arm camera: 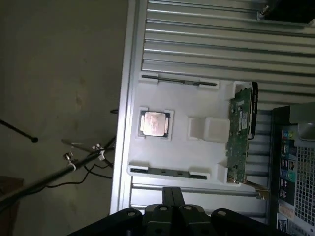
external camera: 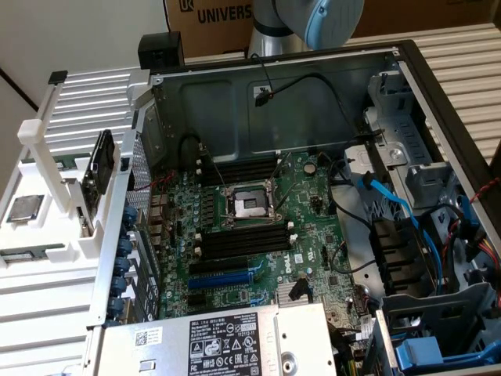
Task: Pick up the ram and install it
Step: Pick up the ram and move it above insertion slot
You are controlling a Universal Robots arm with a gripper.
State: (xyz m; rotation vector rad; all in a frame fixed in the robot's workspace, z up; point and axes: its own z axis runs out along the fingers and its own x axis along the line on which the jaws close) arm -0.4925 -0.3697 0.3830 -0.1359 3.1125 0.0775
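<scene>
Two ram sticks rest in a white tray on the ribbed table; claw closed, empty.

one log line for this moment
gripper: over white holder, nearest the ram | ram: lying in holder slot, not yet picked | pc case: open

Ram: long narrow dark green stick; lying on edge in slot of white tray; not lifted; second similar stick in opposite slot.
</scene>
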